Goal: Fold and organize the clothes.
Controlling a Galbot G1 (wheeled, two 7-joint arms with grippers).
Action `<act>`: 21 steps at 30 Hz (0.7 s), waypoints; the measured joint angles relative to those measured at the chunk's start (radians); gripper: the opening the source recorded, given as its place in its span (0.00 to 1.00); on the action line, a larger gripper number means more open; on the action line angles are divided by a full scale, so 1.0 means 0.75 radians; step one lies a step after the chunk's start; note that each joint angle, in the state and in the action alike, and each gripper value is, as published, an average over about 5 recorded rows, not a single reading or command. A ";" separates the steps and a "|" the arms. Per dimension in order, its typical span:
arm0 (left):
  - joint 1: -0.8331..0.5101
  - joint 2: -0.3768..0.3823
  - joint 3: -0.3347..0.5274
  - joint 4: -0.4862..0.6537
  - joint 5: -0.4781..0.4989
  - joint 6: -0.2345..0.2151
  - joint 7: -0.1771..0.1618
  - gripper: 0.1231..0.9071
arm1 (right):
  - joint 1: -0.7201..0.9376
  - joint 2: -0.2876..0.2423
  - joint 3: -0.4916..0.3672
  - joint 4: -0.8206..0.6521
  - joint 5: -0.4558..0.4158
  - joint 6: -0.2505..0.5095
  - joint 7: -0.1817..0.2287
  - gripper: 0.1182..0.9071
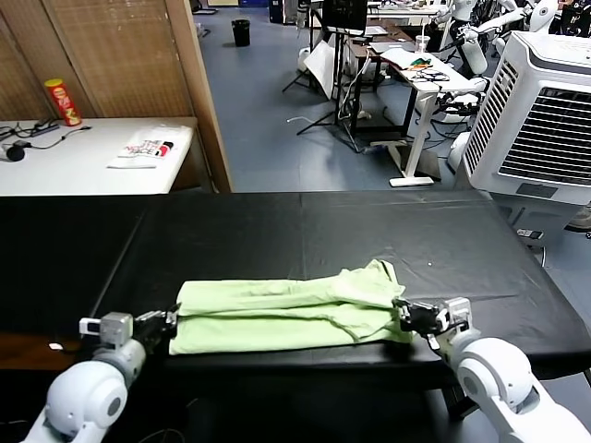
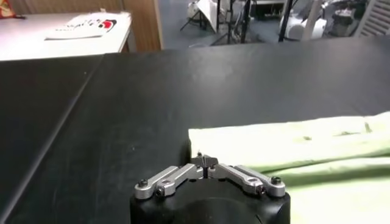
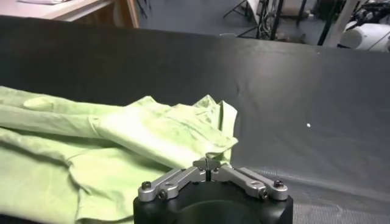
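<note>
The clothes are one pale green shirt (image 1: 286,314) folded into a long strip across the near part of the black table (image 1: 277,231). My left gripper (image 1: 169,323) lies low at the strip's left end. In the left wrist view it (image 2: 205,161) is shut, its tips just above the left edge of the shirt (image 2: 292,146). At the right end, where the collar and a sleeve bunch up, sits my right gripper (image 1: 402,314). Seen from the right wrist, it (image 3: 208,163) is nearly shut with nothing between its tips.
The shirt lies close to the table's front edge (image 1: 295,355). At the back left a white table (image 1: 55,171) holds a red chip can (image 1: 63,100) and a white printed packet (image 1: 148,148). A wooden partition (image 1: 199,92) and a large air cooler (image 1: 545,111) stand behind.
</note>
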 joint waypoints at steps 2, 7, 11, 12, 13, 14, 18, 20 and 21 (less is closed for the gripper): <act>0.009 -0.001 -0.009 -0.011 -0.001 0.007 0.004 0.19 | 0.011 -0.001 0.016 0.009 0.002 0.000 0.000 0.47; 0.001 0.021 -0.040 -0.009 -0.031 0.010 0.055 0.55 | 0.097 0.023 0.007 -0.036 -0.020 0.000 0.002 0.79; -0.054 0.037 -0.051 0.035 -0.109 -0.002 0.046 0.79 | 0.209 0.068 -0.048 -0.129 -0.092 0.000 0.002 0.86; -0.074 0.034 -0.047 0.051 -0.127 -0.009 0.038 0.81 | 0.239 0.081 -0.065 -0.157 -0.107 0.000 0.001 0.86; -0.096 0.029 -0.041 0.069 -0.143 -0.015 0.031 0.84 | 0.269 0.095 -0.083 -0.186 -0.119 0.000 0.000 0.86; -0.119 0.023 -0.034 0.089 -0.159 -0.020 0.025 0.85 | 0.299 0.110 -0.101 -0.216 -0.129 0.000 -0.001 0.86; -0.213 -0.011 0.001 0.176 -0.205 -0.030 0.021 0.86 | 0.411 0.164 -0.180 -0.339 -0.155 0.000 -0.009 0.86; -0.249 -0.030 0.015 0.218 -0.209 -0.032 0.023 0.86 | 0.458 0.186 -0.217 -0.396 -0.168 0.000 -0.018 0.86; -0.262 -0.040 0.021 0.239 -0.209 -0.033 0.024 0.86 | 0.477 0.196 -0.234 -0.421 -0.174 0.000 -0.023 0.86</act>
